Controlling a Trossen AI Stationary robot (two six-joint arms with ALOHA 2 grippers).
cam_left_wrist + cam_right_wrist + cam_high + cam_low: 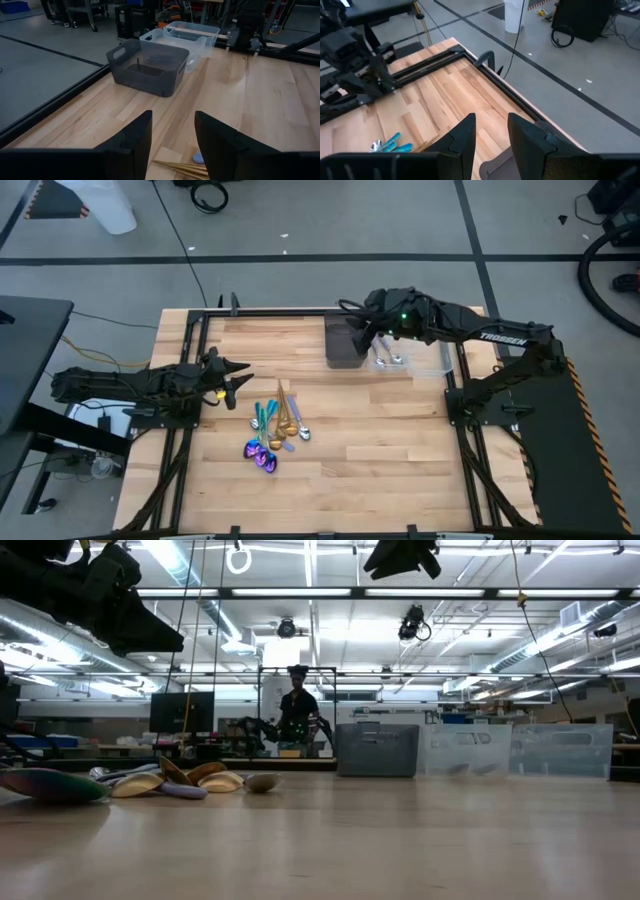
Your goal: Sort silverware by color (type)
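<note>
The silverware [274, 430] lies in a loose pile on the wooden table, left of the middle: teal spoons [262, 415], gold ones [286, 410], iridescent purple ones [262, 457] and a silver one [301, 433]. Two silver spoons [388, 360] lie in a clear bin [400, 368]. My left gripper [238, 376] hovers open just left of the pile, its fingers [135, 140] over bare table. My right gripper [362, 332] hangs open and bare, high above the dark bin [345, 346].
The dark bin [147, 65] and the clear bins [192, 32] stand in a row at the table's far side. A black metal frame [190, 350] runs along the table's edges. A person [298, 705] stands far off in the room behind.
</note>
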